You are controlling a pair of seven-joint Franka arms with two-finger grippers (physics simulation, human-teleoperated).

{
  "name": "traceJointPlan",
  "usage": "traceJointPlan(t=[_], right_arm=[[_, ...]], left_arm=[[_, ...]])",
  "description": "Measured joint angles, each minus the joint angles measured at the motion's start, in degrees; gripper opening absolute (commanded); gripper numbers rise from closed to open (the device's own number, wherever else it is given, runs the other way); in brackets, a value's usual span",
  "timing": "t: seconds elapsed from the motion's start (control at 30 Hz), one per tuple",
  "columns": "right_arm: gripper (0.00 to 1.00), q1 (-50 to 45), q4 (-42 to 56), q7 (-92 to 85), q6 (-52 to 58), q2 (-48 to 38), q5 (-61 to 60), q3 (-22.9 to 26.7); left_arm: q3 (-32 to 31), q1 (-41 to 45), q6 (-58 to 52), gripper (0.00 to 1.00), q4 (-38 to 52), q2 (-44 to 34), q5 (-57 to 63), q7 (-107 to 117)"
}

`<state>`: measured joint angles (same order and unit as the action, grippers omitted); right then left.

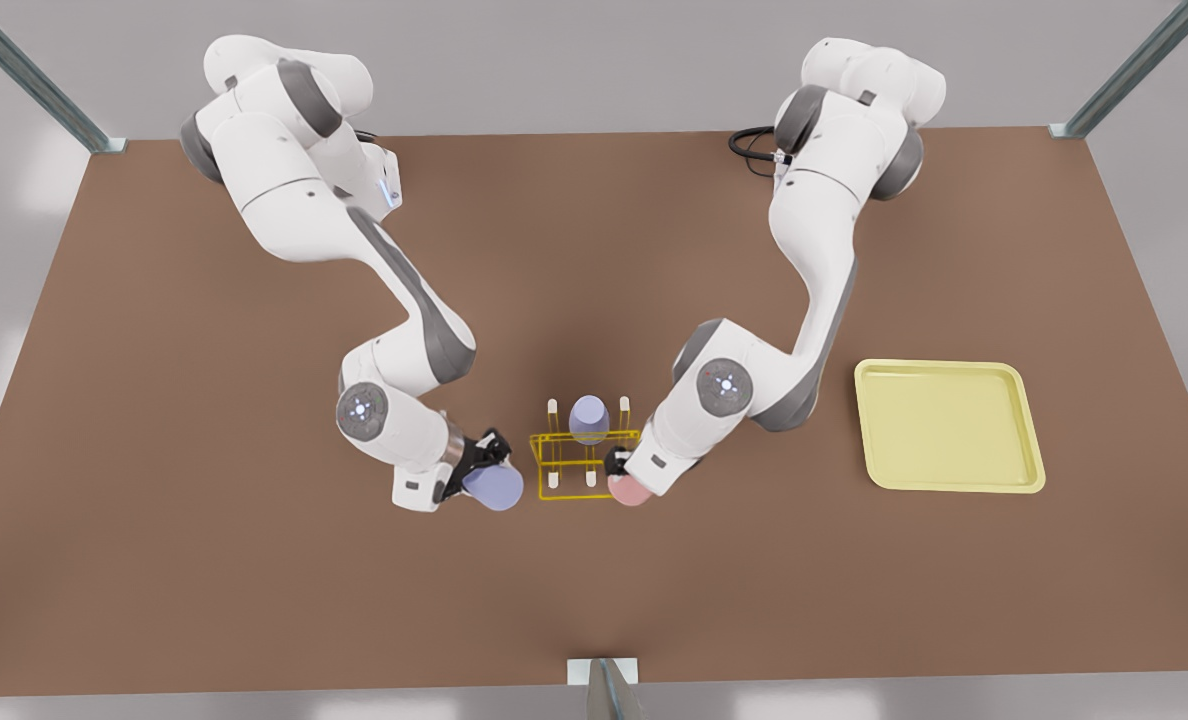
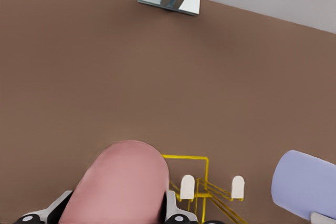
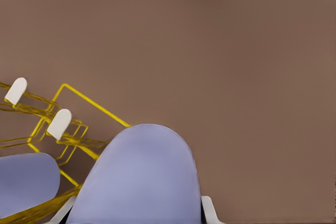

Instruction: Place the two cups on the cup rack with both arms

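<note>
- Holding a lavender cup (image 1: 494,487), the right gripper (image 1: 482,462) sits on the front view's left, just beside the cup rack (image 1: 584,462); fingers clamped on cup's sides, cup tipped over w/ its closed end facing outward. Right wrist view agrees: lavender cup (image 3: 139,177) between the pads, rack (image 3: 63,129) close by.
- Mid-scene: rack stands between both grippers. A third lavender tumbler (image 1: 589,418) already sits on a back-row peg; two front pegs (image 1: 552,480) bare.
- Front view's right: left gripper (image 1: 622,470) is clamped on the pink cup (image 1: 631,489), touching or nearly touching rack's edge, can't tell which. Left wrist view shows pink cup (image 2: 118,184) gripped, white pegs (image 2: 187,186) just beside.
- Far right: pale-yellow tray (image 1: 948,425), well apart, not involved.
- Progress: both cups grasped & brought to rack, pink one still gripped, can't tell if it's on a peg, lavender one not seated yet. Left to do, I'd judge: seat the pink cup if it isn't already, release it; line the lavender one over a free peg, lower, release.
</note>
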<state>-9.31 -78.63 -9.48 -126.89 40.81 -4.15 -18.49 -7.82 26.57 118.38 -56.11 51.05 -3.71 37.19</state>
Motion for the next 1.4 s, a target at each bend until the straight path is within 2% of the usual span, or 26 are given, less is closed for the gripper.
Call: traceJointPlan(t=[0.17, 0.23, 0.33, 0.4, 0.43, 0.47, 0.5, 0.53, 1.0, 1.03, 1.07, 1.1, 1.4], right_arm=[[0.77, 0.13, 3.97, 3.45, 0.08, 0.24, -0.41, -0.52], [0.77, 0.10, 5.23, 4.56, 0.08, 0.23, -0.59, -1.93], [0.77, -0.06, 5.92, 6.00, 0.09, 0.21, -0.76, -5.17], [0.77, -0.17, 5.66, 6.87, 0.10, 0.21, -0.89, -6.74], [0.77, -0.20, 5.54, 7.27, 0.12, 0.21, -0.93, -7.11], [0.77, -0.20, 5.46, 7.64, 0.17, 0.21, -0.97, -7.30], [0.77, -0.19, 5.39, 7.99, 0.30, 0.24, -0.99, -7.39], [0.77, -0.16, 5.31, 8.33, 0.51, 0.27, -0.99, -7.44], [0.77, -1.61, 4.78, 11.29, 3.24, 2.71, -0.63, -7.49], [0.82, -1.65, 4.86, 11.59, 3.33, 2.79, -0.37, -7.49], [0.94, -1.67, 4.99, 11.93, 3.41, 2.83, -0.11, -7.48], [0.99, -1.67, 5.09, 12.25, 3.49, 2.84, 0.11, -7.45], [1.00, -1.39, 6.80, 14.24, 4.02, 2.53, 0.80, -7.24]], left_arm=[[0.35, -0.31, -0.14, 1.00, -0.09, -0.12, 0.84, 3.69], [0.36, -3.53, -4.92, 1.00, -0.13, -5.80, 1.64, 4.54], [0.58, -15.64, -18.46, 1.00, 0.03, -18.56, 3.42, 1.82], [0.60, -22.17, -27.93, 1.00, 0.02, -22.35, 5.99, -2.30], [0.65, -23.94, -31.09, 1.00, -4.04, -24.93, 6.84, -4.32], [0.61, -24.54, -30.85, 1.00, -16.78, -31.86, 7.42, -6.22], [0.46, -24.02, -30.83, 1.00, -23.33, -35.10, 7.45, -8.02], [0.48, -23.74, -30.95, 1.00, -25.61, -36.48, 7.27, -9.71], [0.19, -23.97, -32.18, 1.00, -26.40, -32.49, 2.53, -25.60], [0.20, -24.01, -32.00, 1.00, -26.40, -32.25, 2.52, -26.34], [0.19, -24.03, -31.84, 1.00, -26.38, -32.04, 2.52, -27.03], [0.20, -24.04, -31.71, 1.00, -26.37, -31.93, 2.50, -27.69], [0.27, -24.29, -31.12, 1.00, -26.44, -31.49, 2.45, -32.23]])
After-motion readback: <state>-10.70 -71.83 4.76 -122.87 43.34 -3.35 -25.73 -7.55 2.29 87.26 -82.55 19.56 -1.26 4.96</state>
